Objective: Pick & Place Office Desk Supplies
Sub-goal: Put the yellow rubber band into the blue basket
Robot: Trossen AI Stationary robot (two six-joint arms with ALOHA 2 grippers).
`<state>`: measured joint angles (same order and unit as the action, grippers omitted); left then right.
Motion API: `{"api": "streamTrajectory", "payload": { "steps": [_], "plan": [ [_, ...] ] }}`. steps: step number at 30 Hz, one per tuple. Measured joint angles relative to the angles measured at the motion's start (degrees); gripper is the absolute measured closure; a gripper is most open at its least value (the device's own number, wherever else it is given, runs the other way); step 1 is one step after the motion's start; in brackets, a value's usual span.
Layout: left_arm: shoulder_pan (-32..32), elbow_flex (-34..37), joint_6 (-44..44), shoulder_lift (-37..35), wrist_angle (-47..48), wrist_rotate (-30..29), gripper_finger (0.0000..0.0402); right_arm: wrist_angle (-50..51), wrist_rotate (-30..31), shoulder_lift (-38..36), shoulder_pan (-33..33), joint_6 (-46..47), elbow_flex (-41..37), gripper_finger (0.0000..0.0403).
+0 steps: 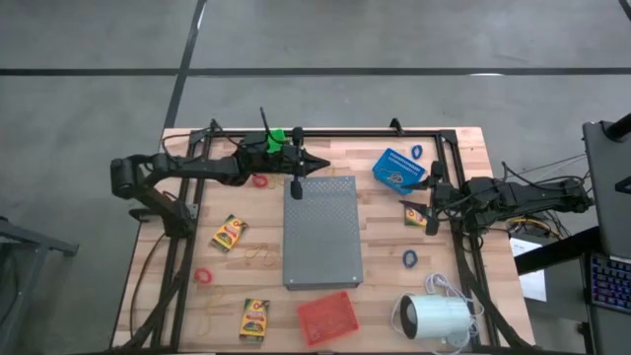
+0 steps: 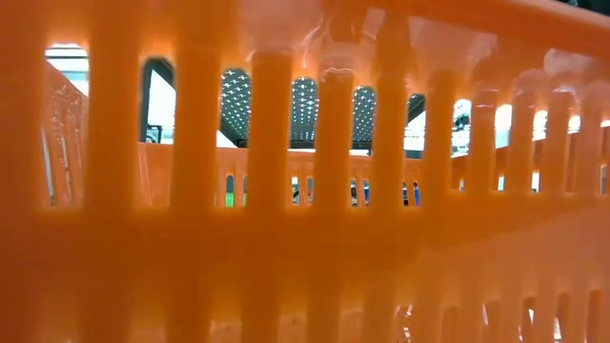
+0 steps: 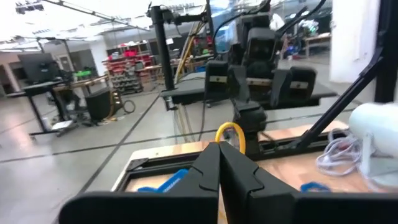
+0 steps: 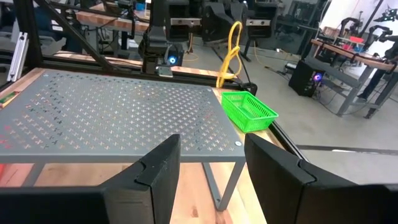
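High view: wooden table [image 1: 463,148] with grey slab [image 1: 320,229] in the middle. Left gripper [image 1: 317,166] over the slab's far edge, reaching across toward the right side. Right gripper [image 1: 431,202] raised at the right side, just beside one crayon box [image 1: 414,215]. Two more crayon boxes [image 1: 229,233] left of the slab: this one lying diagonal, the other at the near edge with its long axis running near to far. Red rings [image 1: 260,180] and blue rings [image 1: 409,258] flat on the wood, loose bands [image 1: 261,254] left of the slab. Also a green basket [image 1: 276,138] at the far edge, a blue box [image 1: 397,170], a red basket [image 1: 327,318] and a white cylinder [image 1: 434,318]. Held thing too thin to make out here.

Low view: only orange slats [image 2: 267,171] close up, with room lights through the gaps.

Left wrist view: shown here and not from above, the grip. Fingers [image 3: 205,171] pressed together, pinching a yellow-tan band [image 3: 231,134]; its loop curving up and out past the tips, toward the right arm behind.

Right wrist view: fingers [image 4: 158,168] spread wide, with bare space between, pointing along the slab at its level. Beyond the slab's far corner the same band seen from the side, hanging free in the air above the green basket, long axis nearly upright, slightly bent.
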<state>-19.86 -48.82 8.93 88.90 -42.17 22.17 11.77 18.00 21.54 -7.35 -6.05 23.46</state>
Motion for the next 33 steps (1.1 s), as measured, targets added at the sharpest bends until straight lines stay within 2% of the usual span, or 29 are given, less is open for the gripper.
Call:
{"api": "streamTrajectory", "payload": {
  "steps": [8, 25, 33],
  "plan": [
    [0.2, -0.7, 4.4, 0.5, 1.9, 0.4, 0.0390, 0.0, 0.0, 0.0, 0.0, -0.1, 0.0, 0.0225],
    [0.3, -0.7, 4.6, 0.5, 2.7, 0.4, 0.0395, -0.7, 0.0, 0.0, 0.0, -2.4, 0.0, 0.0225],
    [0.3, -0.7, 4.6, 0.5, 3.0, 0.4, 0.0395, -10.8, -0.1, 2.3, 0.0, 0.3, 0.0, 0.0225]
  ]
}}
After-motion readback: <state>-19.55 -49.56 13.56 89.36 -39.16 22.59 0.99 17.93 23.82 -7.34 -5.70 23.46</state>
